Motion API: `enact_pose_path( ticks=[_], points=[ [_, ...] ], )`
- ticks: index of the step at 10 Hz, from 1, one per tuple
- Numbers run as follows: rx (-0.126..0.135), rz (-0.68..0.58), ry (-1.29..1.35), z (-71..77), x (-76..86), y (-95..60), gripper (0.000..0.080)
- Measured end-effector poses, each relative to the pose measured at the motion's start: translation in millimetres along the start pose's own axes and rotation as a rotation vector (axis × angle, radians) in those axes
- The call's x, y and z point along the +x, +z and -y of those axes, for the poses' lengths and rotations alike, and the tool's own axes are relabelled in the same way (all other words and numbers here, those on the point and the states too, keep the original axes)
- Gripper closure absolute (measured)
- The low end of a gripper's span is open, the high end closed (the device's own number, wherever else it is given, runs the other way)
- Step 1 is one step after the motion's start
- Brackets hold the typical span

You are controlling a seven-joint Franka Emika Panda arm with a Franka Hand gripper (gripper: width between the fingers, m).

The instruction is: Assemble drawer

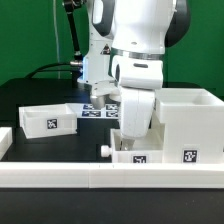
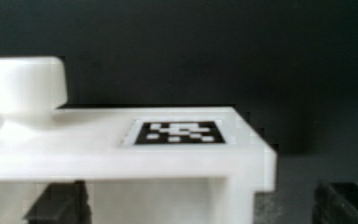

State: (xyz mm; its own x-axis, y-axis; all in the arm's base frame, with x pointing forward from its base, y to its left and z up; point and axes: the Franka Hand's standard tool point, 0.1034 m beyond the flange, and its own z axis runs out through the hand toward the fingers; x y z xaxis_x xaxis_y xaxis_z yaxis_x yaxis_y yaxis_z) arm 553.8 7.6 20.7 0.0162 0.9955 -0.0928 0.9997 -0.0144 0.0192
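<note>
**End effector spread over the knobbed tray**

The end effector (image 2: 202,203) is spread wide. One dark finger (image 2: 60,205) shows low by the knobbed tray (image 2: 140,160), the other clear of its corner, so nothing looks gripped. Straddling that wall probably follows a release. In the exterior view this tray lies on the bench (image 1: 40,95) at 6 o'clock under the arm, with its knob (image 1: 104,150) pointing to 9 o'clock. The housing (image 1: 190,120) stands at 3 o'clock, likely kept close for a short carry. The second tray (image 1: 45,120) sits at 9 o'clock.

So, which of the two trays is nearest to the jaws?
The front tray, with its knob, directly below the jaws beside the housing; the other tray lies apart at the exterior view's left.
</note>
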Motion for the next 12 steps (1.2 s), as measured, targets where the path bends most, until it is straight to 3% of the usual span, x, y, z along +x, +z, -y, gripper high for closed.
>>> enact_pose_path(
  ticks=[3, 5, 6, 8, 10, 12],
  points=[
    [0.008, 0.024, -0.019, -6.4, -17.4, -31.0, 0.0151],
    [0.034, 0.043, -0.029, -12.0, -44.7, -46.2, 0.015],
    [0.03, 0.033, -0.041, -15.8, -58.9, -49.4, 0.015],
    [0.033, 0.027, -0.044, -14.6, -63.2, -47.5, 0.015],
    [0.049, -0.078, -0.075, -11.1, -89.2, -37.5, 0.015],
    [0.068, -0.154, -0.073, -17.6, -106.3, -31.3, 0.015]
  ],
)
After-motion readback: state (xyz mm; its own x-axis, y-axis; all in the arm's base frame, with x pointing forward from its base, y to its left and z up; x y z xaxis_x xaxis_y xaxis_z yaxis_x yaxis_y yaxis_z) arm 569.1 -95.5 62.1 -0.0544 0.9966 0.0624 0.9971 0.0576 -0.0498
